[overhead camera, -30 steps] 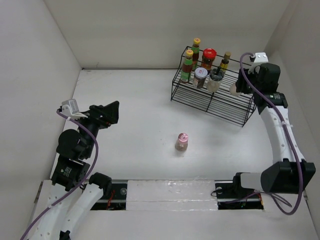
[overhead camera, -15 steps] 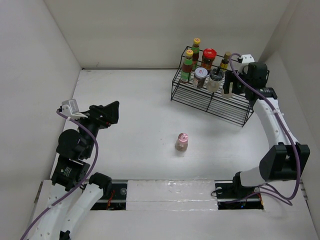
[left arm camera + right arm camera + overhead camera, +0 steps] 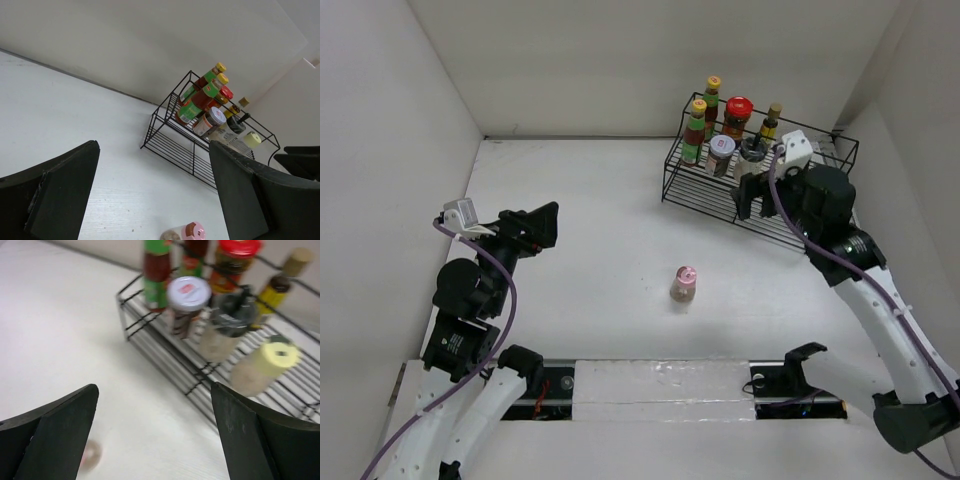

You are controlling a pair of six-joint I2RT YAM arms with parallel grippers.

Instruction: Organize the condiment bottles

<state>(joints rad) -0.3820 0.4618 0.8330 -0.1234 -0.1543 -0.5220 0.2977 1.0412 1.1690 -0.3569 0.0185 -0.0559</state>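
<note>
Cream shaker (image 3: 262, 367) on rack (image 3: 165, 356) | right hand (image 3: 752, 198) withdrawn (jaws apart)

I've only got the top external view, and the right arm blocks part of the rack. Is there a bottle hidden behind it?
Observer: Yes, the right wrist view shows a cream shaker with a pale yellow cap standing in the rack beside the dark-topped shaker.
Operator: Is the right end effector holding anything?
Observer: No, that view shows it open with nothing in it.
Operator: And the left?
Observer: The left wrist view shows the left end effector open and empty too.
</note>
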